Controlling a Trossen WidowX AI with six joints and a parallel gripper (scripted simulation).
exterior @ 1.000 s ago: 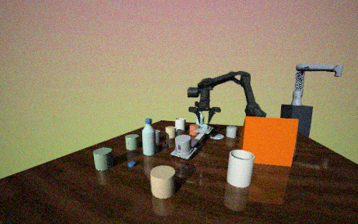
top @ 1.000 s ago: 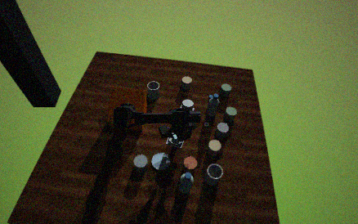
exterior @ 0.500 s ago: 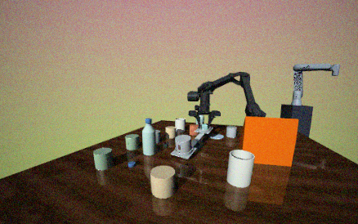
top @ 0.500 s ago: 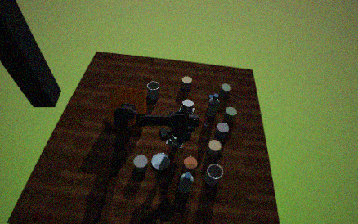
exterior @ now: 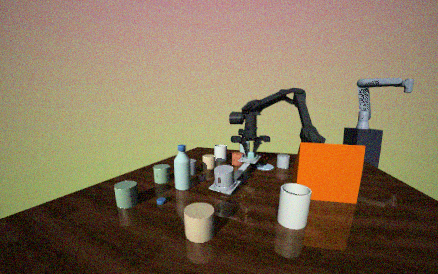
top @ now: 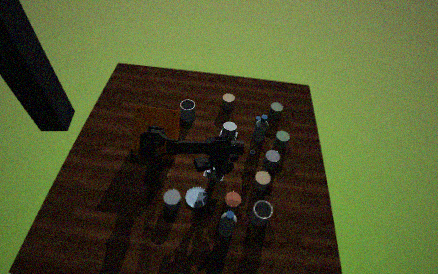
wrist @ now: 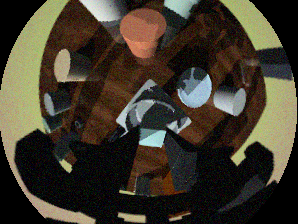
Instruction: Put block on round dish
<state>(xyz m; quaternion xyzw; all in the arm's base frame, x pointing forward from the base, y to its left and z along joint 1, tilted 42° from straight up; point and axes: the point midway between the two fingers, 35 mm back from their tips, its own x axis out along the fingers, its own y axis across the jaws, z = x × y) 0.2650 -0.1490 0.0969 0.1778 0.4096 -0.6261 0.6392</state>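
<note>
OK, you've got the black gripper [top: 214, 171] [exterior: 251, 153] [wrist: 152, 128] down at the far pan of the pale grey balance [top: 207, 173] [exterior: 242, 170] [wrist: 131, 106], fingers clamped on the small pale teal block [exterior: 251, 155] [wrist: 152, 138]. Block's btwn the tips, right at the pan; can't tell if it's touching or just above. No cup over it, so the hiding cup's already off that end.

Here's what the next move turns on: the round pale blue dish [top: 194, 197] [exterior: 265, 167] [wrist: 194, 90] sits off to the arm's right & a bit back twd the base. Top view, that's down and slightly left of the hand; wrist view, up and right, just past the pan's edge. Short hop, I'd say: straight up first to clear the pan, then across, then down ctr of dish.

Watch the grey cylinder [top: 172, 196] [exterior: 283, 161] [wrist: 230, 101] just beside the dish on the base side, and the terracotta one [top: 233, 199] [exterior: 237, 159] [wrist: 143, 31] opp. The grey cup [top: 230, 127] [exterior: 223, 176] on the other pan is the no-touch; a dragged pan could tip it, so lift clean, pls.
</note>
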